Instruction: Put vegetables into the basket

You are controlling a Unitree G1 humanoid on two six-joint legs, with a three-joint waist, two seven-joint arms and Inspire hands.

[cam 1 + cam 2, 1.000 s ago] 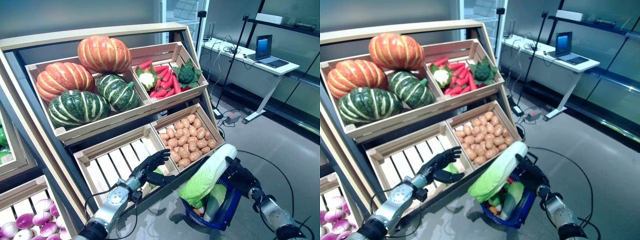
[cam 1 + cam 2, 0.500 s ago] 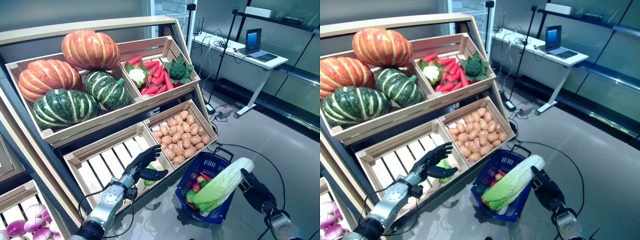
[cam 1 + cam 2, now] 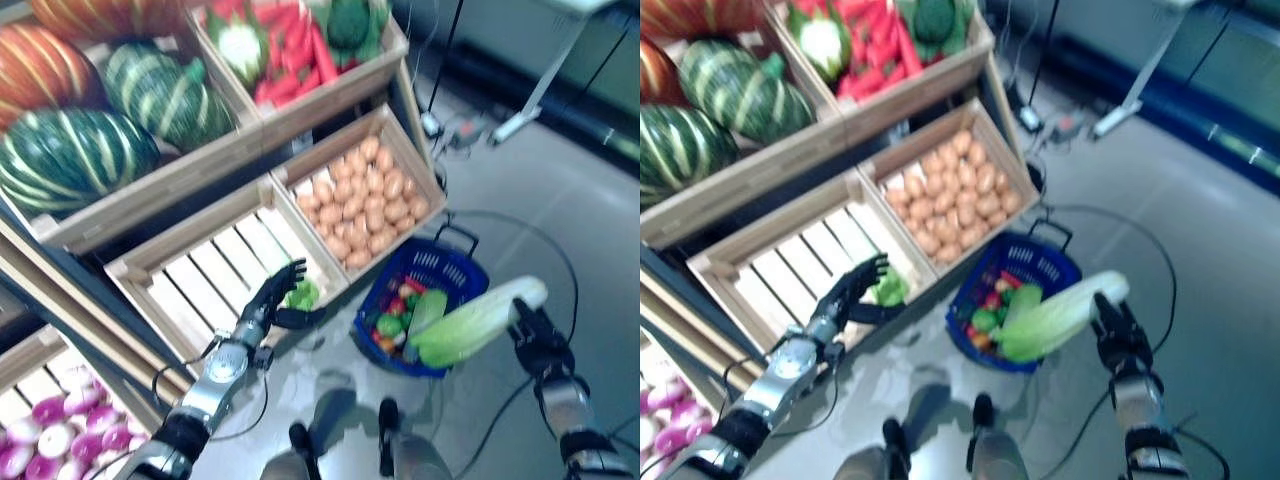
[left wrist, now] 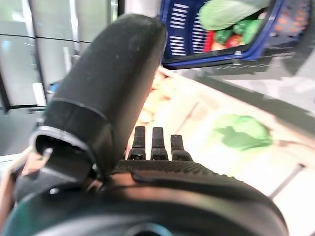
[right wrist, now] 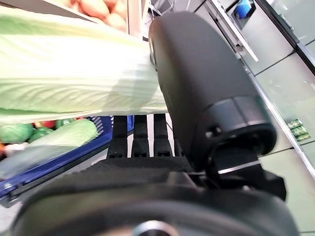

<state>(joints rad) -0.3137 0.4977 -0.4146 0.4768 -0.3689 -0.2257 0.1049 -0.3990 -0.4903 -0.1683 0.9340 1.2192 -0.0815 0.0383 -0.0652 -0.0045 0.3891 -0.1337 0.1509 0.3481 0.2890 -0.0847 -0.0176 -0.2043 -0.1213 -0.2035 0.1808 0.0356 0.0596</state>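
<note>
A blue basket (image 3: 450,270) stands on the floor below the potato crate, holding red and green vegetables and a pale green one. My right hand (image 3: 536,331) is shut on the white stem end of a long napa cabbage (image 3: 470,323). Its leafy end reaches over the basket's right rim. In the right wrist view the thumb (image 5: 197,83) lies over the cabbage (image 5: 74,78) and the fingers curl beneath it. My left hand (image 3: 272,301) hovers open over the slatted crate (image 3: 190,290), its fingers straight, beside the green leafy end of a pale-stemmed vegetable (image 3: 301,295) in the crate.
The potato crate (image 3: 365,195) sits just behind the basket. Above it are a crate of red roots, cauliflower and broccoli (image 3: 290,60) and a crate of pumpkins (image 3: 70,160). Purple onions (image 3: 35,445) lie at lower left. A desk leg (image 3: 530,105) stands on the floor at the right.
The camera has tilted down. My right hand has lowered the cabbage from above the basket to its right side. The left hand has stayed by the green vegetable.
</note>
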